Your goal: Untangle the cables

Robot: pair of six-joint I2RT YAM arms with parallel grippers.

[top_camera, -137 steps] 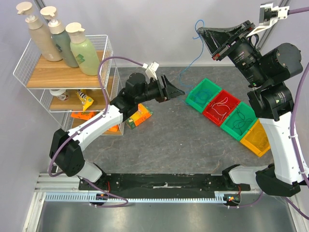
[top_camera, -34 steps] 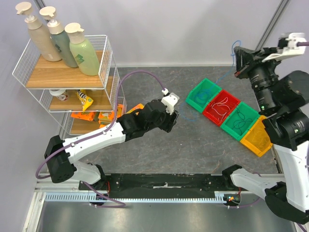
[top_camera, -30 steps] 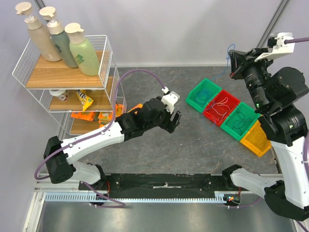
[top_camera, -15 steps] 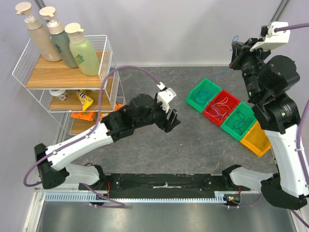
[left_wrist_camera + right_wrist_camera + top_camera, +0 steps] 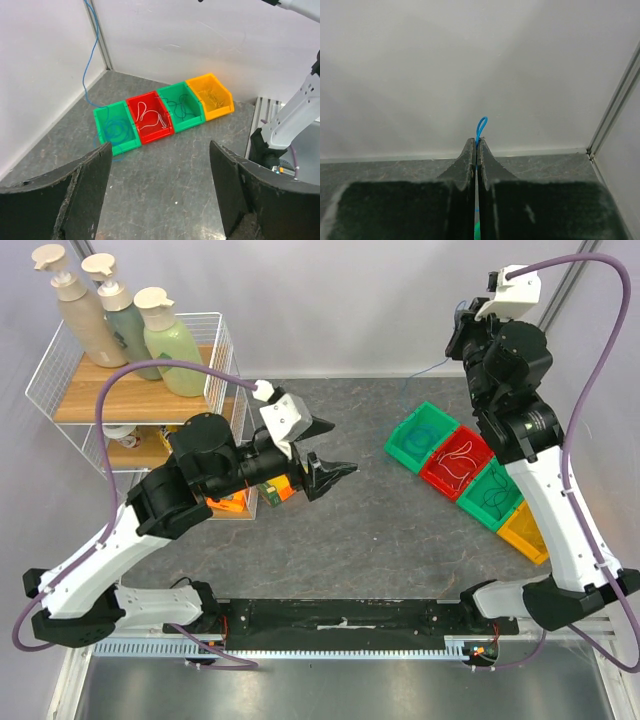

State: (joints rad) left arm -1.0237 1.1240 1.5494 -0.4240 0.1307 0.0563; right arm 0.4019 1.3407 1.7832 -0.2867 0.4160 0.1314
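Right claw [image 5: 475, 146] on one blue cable [image 5: 478, 132]

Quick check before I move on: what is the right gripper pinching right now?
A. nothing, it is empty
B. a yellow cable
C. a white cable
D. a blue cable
D: in the right wrist view the right gripper is shut on the blue cable, whose small loop sticks out just above the closed tips.

The surface [image 5: 175, 175] is dark grey with pale marbled veins. Along it sit a first green bin [image 5: 125, 147], a red bin [image 5: 159, 137], a second green bin [image 5: 190, 125] and an orange-yellow bin [image 5: 220, 114]. The blue cable [image 5: 479, 132] is bright against pale walls, and the white cable [image 5: 150, 117] shows against red.
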